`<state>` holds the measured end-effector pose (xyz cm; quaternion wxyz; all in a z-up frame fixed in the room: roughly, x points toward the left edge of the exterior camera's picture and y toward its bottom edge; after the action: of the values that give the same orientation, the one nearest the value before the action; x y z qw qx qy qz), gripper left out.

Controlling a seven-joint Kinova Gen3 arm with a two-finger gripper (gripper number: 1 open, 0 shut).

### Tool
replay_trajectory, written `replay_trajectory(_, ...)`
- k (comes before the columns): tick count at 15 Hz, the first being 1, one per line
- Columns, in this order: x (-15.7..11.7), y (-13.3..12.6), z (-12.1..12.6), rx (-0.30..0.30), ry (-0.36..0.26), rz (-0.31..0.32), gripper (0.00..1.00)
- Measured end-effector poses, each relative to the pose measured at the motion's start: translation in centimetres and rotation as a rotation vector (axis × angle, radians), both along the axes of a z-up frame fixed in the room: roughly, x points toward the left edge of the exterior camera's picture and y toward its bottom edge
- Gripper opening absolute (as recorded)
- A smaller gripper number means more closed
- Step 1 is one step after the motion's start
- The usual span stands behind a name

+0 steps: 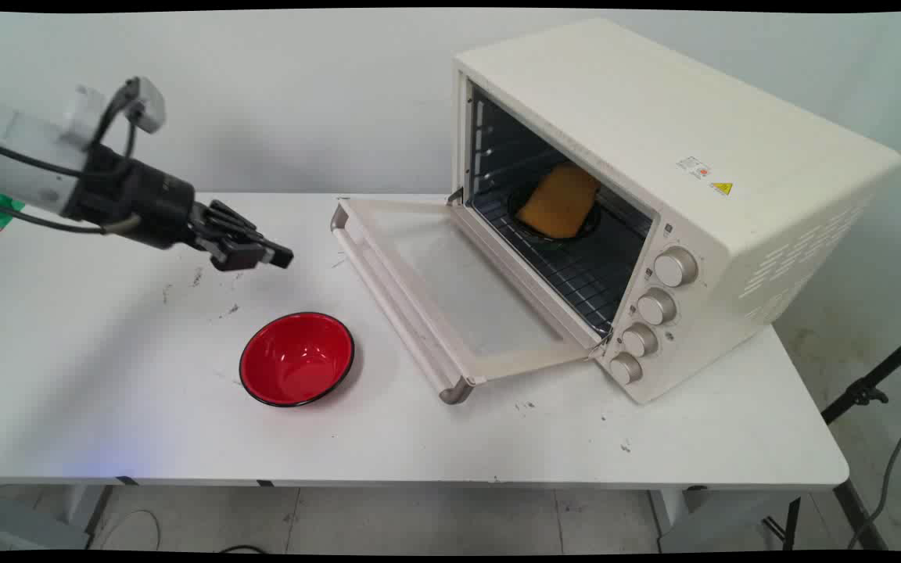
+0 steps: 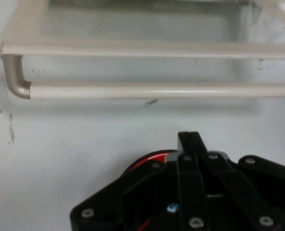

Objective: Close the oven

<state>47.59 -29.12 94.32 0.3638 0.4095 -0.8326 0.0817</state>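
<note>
Tool (image 1: 277,254), fingers together and empty, hovers at bowl's (image 1: 297,359) eleven o'clock; swinging could strike oven door (image 1: 450,301).

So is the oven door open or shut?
Open. The oven door lies folded down flat, and the toast inside shows.

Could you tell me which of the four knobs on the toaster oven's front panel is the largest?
None, all four knobs on the toaster oven are the same size. They only seem to shrink step by step towards the lowest.
</note>
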Motion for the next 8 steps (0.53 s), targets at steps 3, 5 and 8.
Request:
replay_trajectory(3,-0.9,-0.5,-1.7,0.004,-0.006,0.02,0.0)
replay_trajectory(5,-1.8,-1.0,-2.9,0.005,-0.008,0.031,0.0)
replay_trajectory(8,-3.0,-1.7,-4.5,0.006,-0.009,0.041,0.0)
